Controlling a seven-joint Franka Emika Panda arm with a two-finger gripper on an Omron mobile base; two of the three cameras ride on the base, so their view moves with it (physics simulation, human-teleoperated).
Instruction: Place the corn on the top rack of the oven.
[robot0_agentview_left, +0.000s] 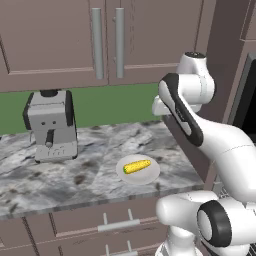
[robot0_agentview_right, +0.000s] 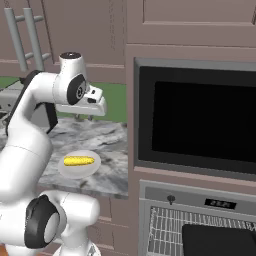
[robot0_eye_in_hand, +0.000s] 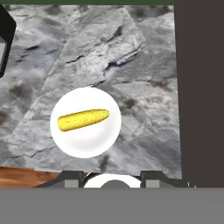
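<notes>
High over the counter hangs my claw (robot0_agentview_right: 80, 116), tucked under the white wrist, and I cannot tell whether its fingers stand wide or narrow; from the hand view I see only two dark stubs at the bottom edge, too little to judge the gap. Nothing is held between them that I can see. Below the hand lies the corn (robot0_eye_in_hand: 83, 120), resting on a white plate (robot0_eye_in_hand: 74, 146) with its length running across the plate, the pointed end toward the right of the hand view. From the left base view the corn (robot0_agentview_left: 137, 166) sits in the middle of the plate (robot0_agentview_left: 150, 176), near the front edge of the grey marbled counter (robot0_agentview_left: 75, 185) and close to its right end. A grey coffee machine (robot0_agentview_left: 50, 125) stands well apart from the plate, farther back and to the left, against the green wall. In the right base view the plate (robot0_agentview_right: 67, 171) with the corn (robot0_agentview_right: 79, 161) is beside the tall brown cabinet that holds the oven (robot0_agentview_right: 200, 197). Its grey control strip has a dark knob (robot0_agentview_right: 171, 199), and under it a silver wire rack (robot0_agentview_right: 165, 225) shows, with a dark tray (robot0_agentview_right: 220, 240) lying on its right part.
</notes>
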